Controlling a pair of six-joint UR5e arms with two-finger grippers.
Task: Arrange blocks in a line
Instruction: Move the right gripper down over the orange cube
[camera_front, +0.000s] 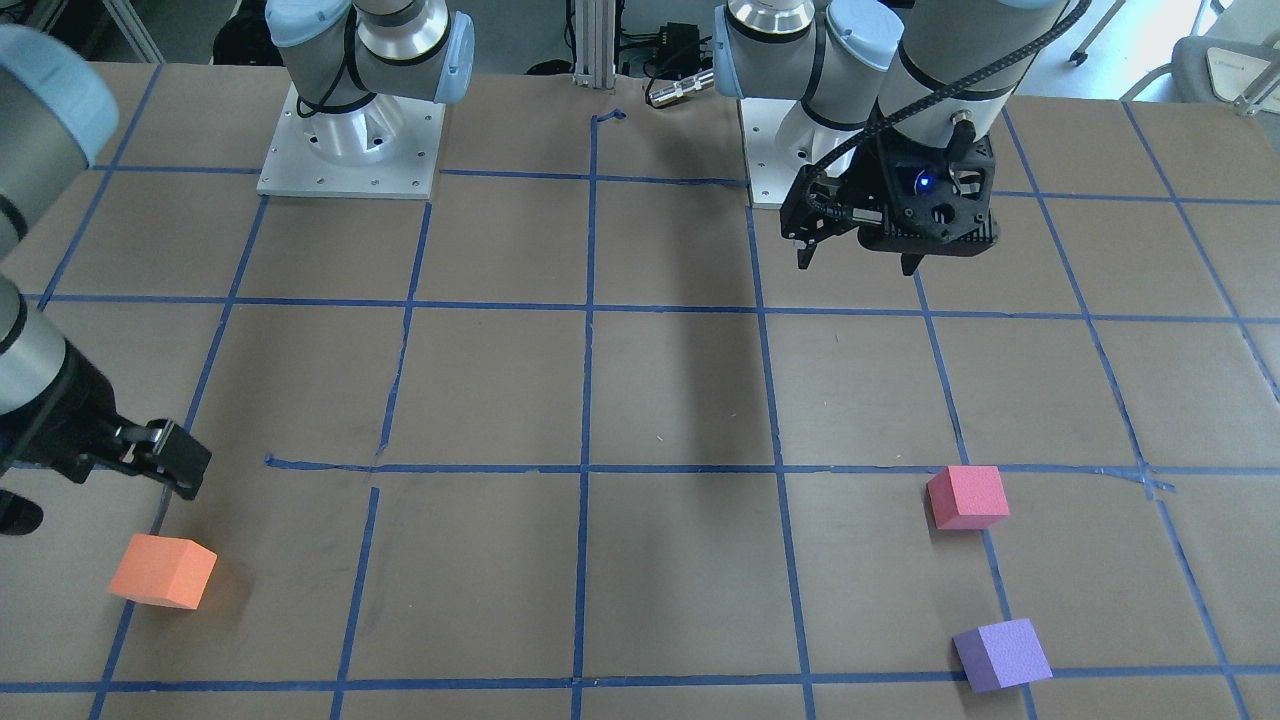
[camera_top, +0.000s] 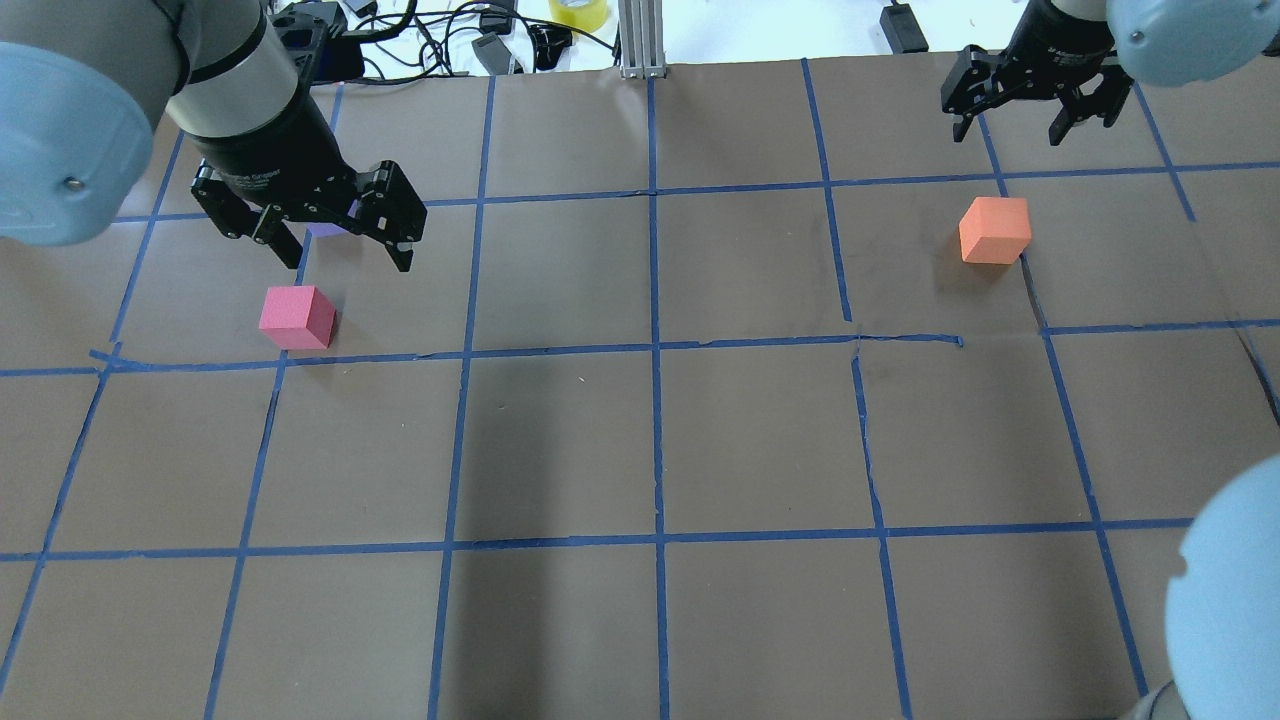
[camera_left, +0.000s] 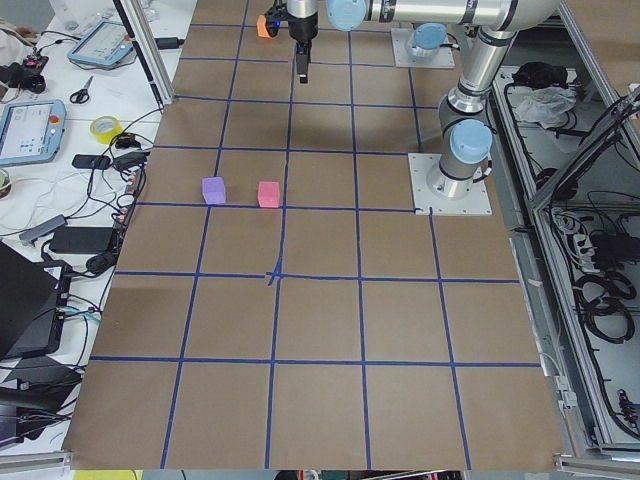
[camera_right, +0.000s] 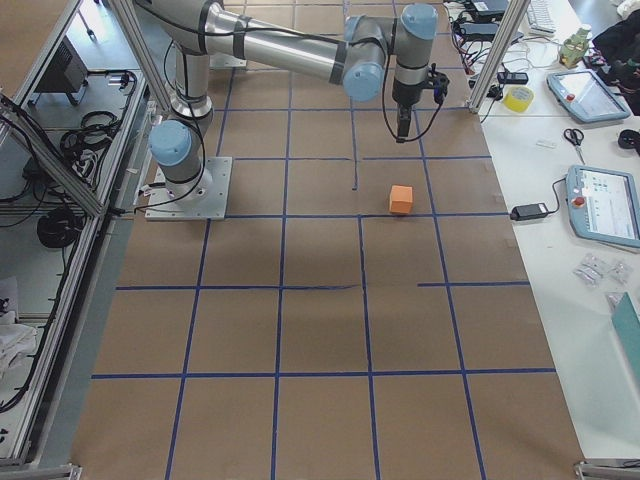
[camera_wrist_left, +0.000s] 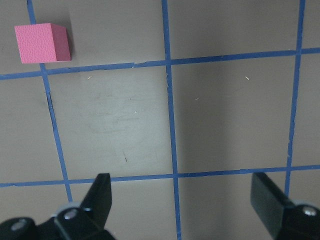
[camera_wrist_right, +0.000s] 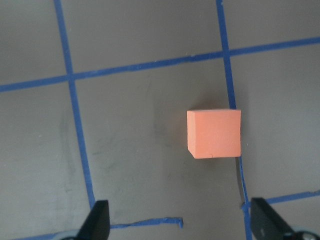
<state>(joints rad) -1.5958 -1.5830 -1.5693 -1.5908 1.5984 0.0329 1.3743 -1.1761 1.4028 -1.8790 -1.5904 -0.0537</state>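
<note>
The orange block (camera_top: 994, 230) lies at the far right of the table, and my right gripper (camera_top: 1010, 125) hangs open and empty just beyond it. The right wrist view shows the orange block (camera_wrist_right: 215, 133) below and between the open fingers. The pinkish-red block (camera_top: 297, 317) lies at the far left. The purple block (camera_top: 322, 231) is mostly hidden behind my left gripper (camera_top: 335, 250), which is open, empty and held high. In the front view the purple block (camera_front: 1002, 655) lies in front of the pinkish-red one (camera_front: 967, 497). The left wrist view shows only the pinkish-red block (camera_wrist_left: 42, 42).
The brown table (camera_top: 650, 440) carries a grid of blue tape. The two arm bases (camera_front: 350, 150) stand at the robot's edge. Cables, a tape roll (camera_top: 578, 12) and tablets lie beyond the far edge.
</note>
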